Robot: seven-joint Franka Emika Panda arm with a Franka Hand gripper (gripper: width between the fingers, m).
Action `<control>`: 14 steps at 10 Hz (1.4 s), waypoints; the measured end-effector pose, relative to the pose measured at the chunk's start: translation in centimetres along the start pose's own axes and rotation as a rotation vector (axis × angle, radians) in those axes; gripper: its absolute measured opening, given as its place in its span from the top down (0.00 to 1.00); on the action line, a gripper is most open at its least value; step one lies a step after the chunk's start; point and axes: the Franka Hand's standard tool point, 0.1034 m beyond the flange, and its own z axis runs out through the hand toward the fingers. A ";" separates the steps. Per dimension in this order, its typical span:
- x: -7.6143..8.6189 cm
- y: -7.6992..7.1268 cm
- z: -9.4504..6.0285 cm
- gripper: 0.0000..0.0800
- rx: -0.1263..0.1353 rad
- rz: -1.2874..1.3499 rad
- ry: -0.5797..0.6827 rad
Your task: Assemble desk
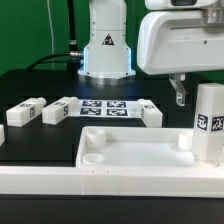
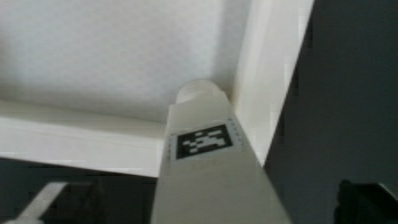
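Jaws over upright leg (image 1: 208, 122) at tabletop (image 1: 140, 150) corner, cannot tell if pinching

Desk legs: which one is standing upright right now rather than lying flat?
The leg at the exterior view's right, standing upright at the tabletop's corner. The other legs lie flat beyond the tabletop.

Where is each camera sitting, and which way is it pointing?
Exterior view: off the arm, slightly above the table, facing the robot's base across the tabletop; the arm's white wrist and claw show at the exterior view's right.
Wrist view: on the wrist, looking along a tagged leg toward the tabletop's rim; both claw fingertips show at the bottom corners.
Shared: the upright leg and the tabletop.
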 end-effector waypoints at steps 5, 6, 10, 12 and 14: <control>0.0 -0.3 0.0 0.34 -0.004 -0.152 -0.001; 0.0 -0.3 0.0 0.57 -0.004 -0.152 -0.001; 0.0 -0.1 0.0 0.64 0.001 -0.021 0.002; -0.1 0.2 0.1 0.64 0.031 0.225 0.011; -0.1 0.3 0.1 0.64 0.046 0.434 0.019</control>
